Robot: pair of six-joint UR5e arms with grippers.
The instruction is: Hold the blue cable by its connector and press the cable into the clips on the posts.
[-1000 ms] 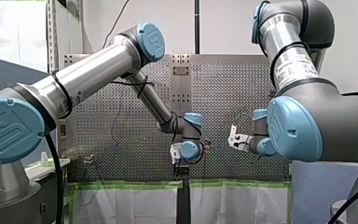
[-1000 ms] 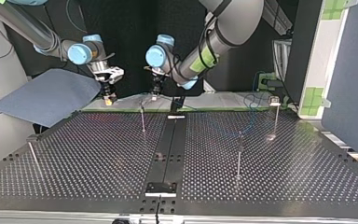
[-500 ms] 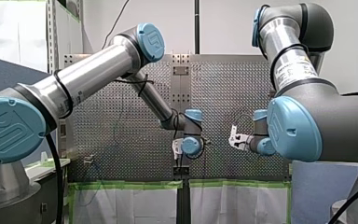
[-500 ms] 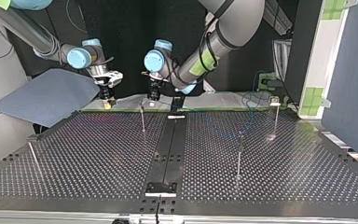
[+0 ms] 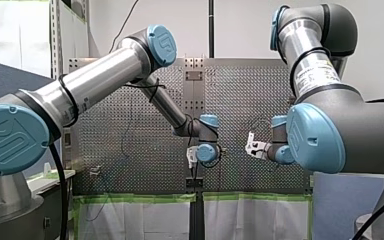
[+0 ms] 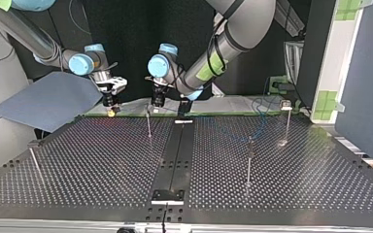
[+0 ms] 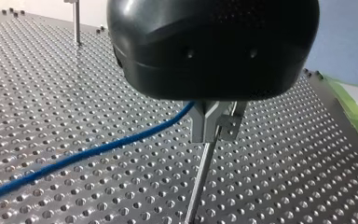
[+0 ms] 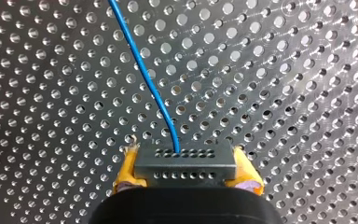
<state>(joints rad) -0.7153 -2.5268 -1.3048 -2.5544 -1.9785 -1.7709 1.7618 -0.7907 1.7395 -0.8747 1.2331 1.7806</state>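
A: Surface and surroundings?
B: Perforated table (image 6: 296,184) with a black centre strip (image 6: 175,155) and thin upright posts (image 6: 248,165). Green tape (image 5: 140,198) lines its edge, and a white wall (image 5: 240,25) stands beyond.
A: Cable?
B: The connector (image 8: 185,161) is clamped between my right gripper's (image 8: 186,173) yellow pads. The blue cable (image 8: 144,74) leaves it lengthwise, straight ahead over the table. My left gripper (image 7: 216,126) is closed on the cable, just above a post.
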